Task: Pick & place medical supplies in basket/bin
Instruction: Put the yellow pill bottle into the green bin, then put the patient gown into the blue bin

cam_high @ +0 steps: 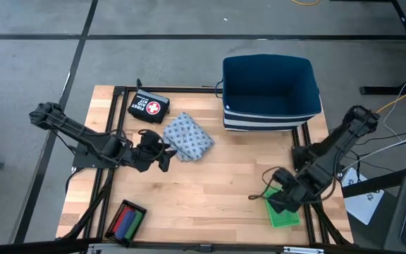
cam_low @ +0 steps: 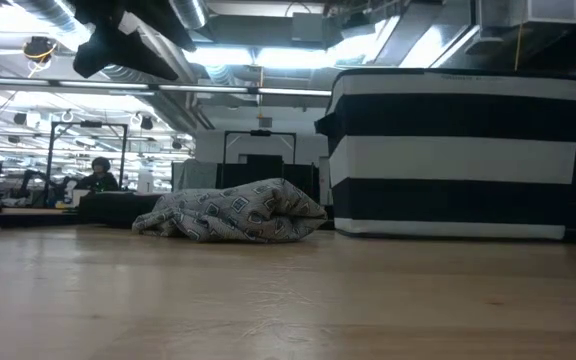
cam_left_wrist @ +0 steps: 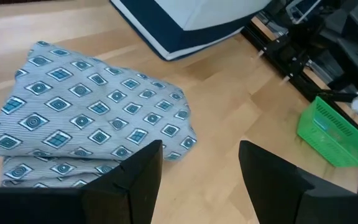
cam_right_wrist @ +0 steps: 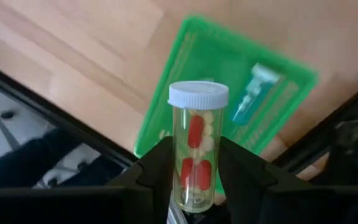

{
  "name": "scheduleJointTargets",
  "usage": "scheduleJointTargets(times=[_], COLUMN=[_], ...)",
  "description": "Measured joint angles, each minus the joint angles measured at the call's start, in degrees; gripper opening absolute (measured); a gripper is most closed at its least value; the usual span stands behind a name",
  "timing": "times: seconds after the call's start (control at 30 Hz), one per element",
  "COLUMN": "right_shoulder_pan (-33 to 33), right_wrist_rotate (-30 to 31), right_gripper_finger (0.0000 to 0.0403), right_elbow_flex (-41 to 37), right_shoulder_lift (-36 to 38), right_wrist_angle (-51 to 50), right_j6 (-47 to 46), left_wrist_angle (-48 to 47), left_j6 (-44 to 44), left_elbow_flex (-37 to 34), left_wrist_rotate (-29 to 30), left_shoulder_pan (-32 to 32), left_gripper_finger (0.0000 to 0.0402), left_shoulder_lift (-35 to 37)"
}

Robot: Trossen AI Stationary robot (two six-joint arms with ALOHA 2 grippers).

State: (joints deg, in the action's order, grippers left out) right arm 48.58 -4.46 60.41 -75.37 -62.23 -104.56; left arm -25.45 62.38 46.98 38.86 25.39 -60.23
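Right gripper (cam_right_wrist: 194, 180) grasps a pill vial (cam_right_wrist: 197, 146) above the green tray (cam_high: 282, 212); left gripper (cam_left_wrist: 201, 174), jaws spread, hovers beside the cloth (cam_high: 187, 136).

The vial looks light, rigid and slick, so gripping mid-body suits it; the cloth is soft, best pinched at its bunched fold before going to the bin (cam_high: 271, 86).

Pale wooden tabletop (cam_high: 210, 190): smooth, slight sheen. Grey-blue diamond-print folded cloth (cam_left_wrist: 92, 127): soft woven fabric, matt. Clear plastic vial w/ white ribbed cap (cam_right_wrist: 197, 146): glossy. Green plastic mesh tray (cam_right_wrist: 229, 68): smooth. Navy/white striped bin (cam_high: 270, 92): matt fabric.

Green tray (cam_right_wrist: 229, 93) blurred; tube (cam_right_wrist: 250, 96) inside indistinct; vial (cam_right_wrist: 196, 149) base hidden.
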Motion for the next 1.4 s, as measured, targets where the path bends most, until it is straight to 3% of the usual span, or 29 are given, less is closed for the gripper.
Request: scheduleJointTargets(times=[0.17, 0.4, 0.73, 0.9, 1.17, 1.4], right_shoulder_pan=[2.44, 2.67, 2.64, 2.64, 2.64, 2.64], right_wrist_rotate=[-2.05, -5.63, -4.05, -0.57, 2.1, 2.77], right_gripper_finger=[0.012, 0.013, 0.0235, 0.0261, 0.0255, 0.0254], right_elbow_flex=[-7.22, -10.48, -10.48, -10.48, -10.47, -10.48], right_shoulder_lift=[-0.4, -0.4, -0.13, 1.02, 1.79, 1.79], right_wrist_angle=[10.35, 12.94, 12.64, 10.89, 6.53, 5.34], right_j6=[-2.25, -2.94, -1.06, -0.5, 0.01, 2.07], left_wrist_angle=[-0.02, -0.02, -0.02, 0.0, 1.07, 5.14], left_j6=[0.8, 2.72, 6.05, 14.28, 38.32, 53.49], left_elbow_flex=[0.0, 0.0, 0.0, 0.0, 0.0, 0.0], left_wrist_rotate=[-2.15, -2.87, -2.89, -4.66, -8.95, -12.63], left_shoulder_pan=[-1.92, -3.17, -3.43, -2.8, -1.71, -0.5], left_gripper_finger=[0.021, 0.021, 0.021, 0.021, 0.0223, 0.0255], left_shoulder_lift=[0.0, 0.0, -0.06, -2.82, -14.55, -23.49])
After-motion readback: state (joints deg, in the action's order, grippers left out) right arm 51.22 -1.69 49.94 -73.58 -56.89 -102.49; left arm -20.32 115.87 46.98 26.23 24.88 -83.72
